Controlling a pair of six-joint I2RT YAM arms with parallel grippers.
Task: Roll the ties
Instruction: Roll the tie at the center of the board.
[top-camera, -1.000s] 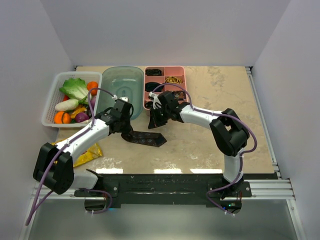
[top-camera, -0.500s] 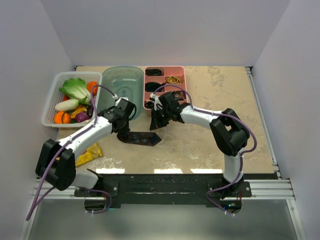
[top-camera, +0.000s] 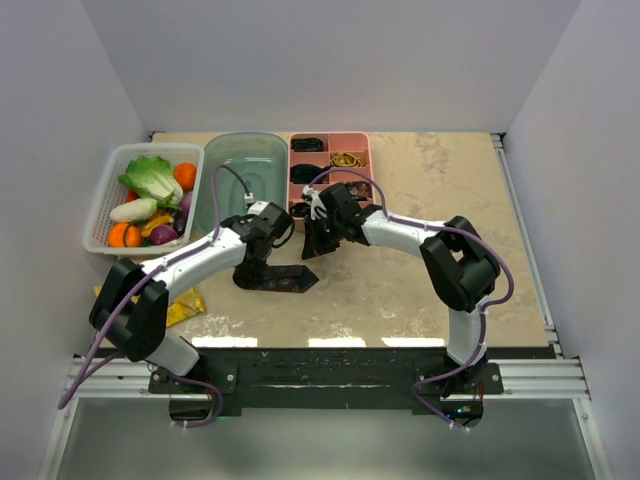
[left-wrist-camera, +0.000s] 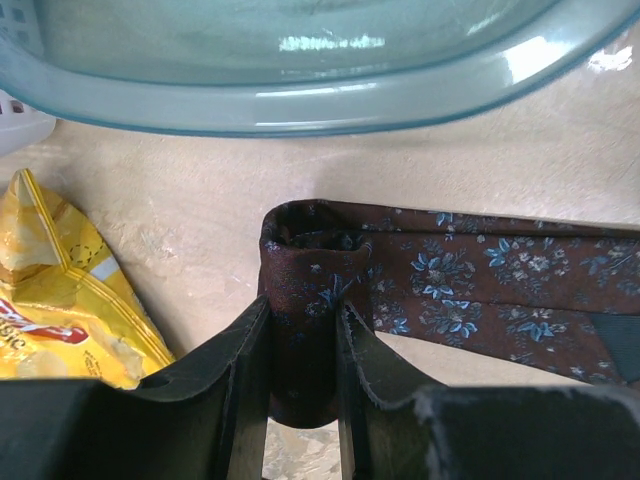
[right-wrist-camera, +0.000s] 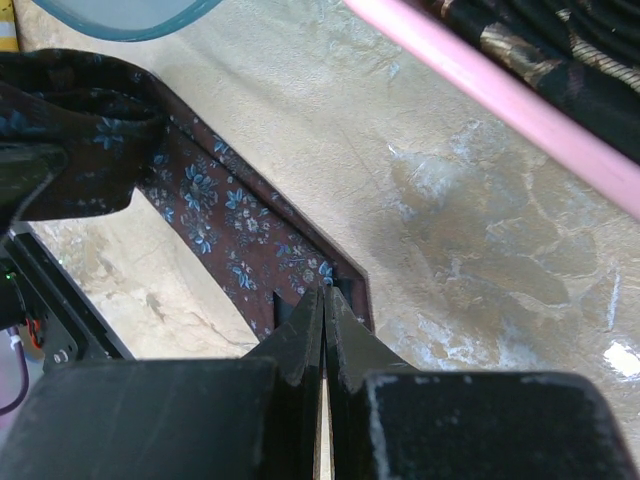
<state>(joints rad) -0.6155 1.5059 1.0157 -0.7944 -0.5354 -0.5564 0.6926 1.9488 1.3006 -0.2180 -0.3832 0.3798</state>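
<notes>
While the left end effector (left-wrist-camera: 300, 385) is drawn narrow, its two fingers (left-wrist-camera: 245, 375) clamp the rolled-up end of the brown-maroon tie (left-wrist-camera: 470, 290), and the small coil of cloth bulges up between and above them. The right end effector (right-wrist-camera: 322, 322) has its fingers pressed together with no gap showing. Their tips hover above the tabletop just behind the pointed end of the same tie, with no cloth caught between them.

A yellow snack bag (left-wrist-camera: 60, 300) lies on the tabletop (top-camera: 430, 180) just left of the left end effector. It carries a red band with white letters, cut off by the edge of the view and not readable as a word. The tie has no readable label, only small blue flowers on the dark ground.

From above, the tie lies flat on the tabletop in a short strip between the two end effectors, rolled end at the left one and pointed end at the right one. It sits just in front of a teal bin (top-camera: 245, 160) and a pink tray (top-camera: 365, 150). Other dark ties (right-wrist-camera: 560, 50), one with a gold pattern, lie in the tray's compartments, apart from both end effectors.
</notes>
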